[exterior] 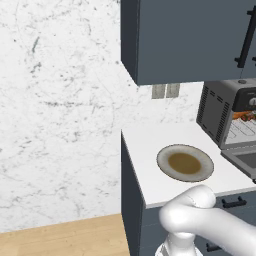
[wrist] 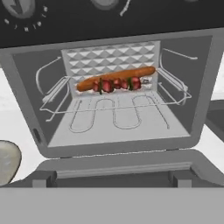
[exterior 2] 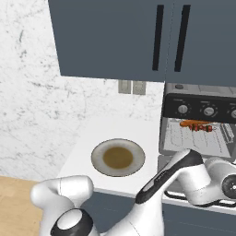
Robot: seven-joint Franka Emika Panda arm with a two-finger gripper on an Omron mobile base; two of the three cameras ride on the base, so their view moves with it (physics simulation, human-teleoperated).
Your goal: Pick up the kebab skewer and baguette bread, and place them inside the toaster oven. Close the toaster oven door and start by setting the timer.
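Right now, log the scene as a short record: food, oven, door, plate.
kebab skewer: on the wire rack inside the toaster oven, in front of the loaf
baguette bread: on the same rack, behind the skewer
toaster oven door: open, folded down
plate: on the white counter, no food on it
timer knobs: on the oven's front panel, setting unreadable

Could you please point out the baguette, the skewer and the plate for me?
baguette [wrist: 131, 73], hand view, on the loaf's right half above the skewer.
skewer [wrist: 117, 84], hand view, on a red chunk near its middle.
plate [exterior: 167, 172], left base view, on its pale left rim.
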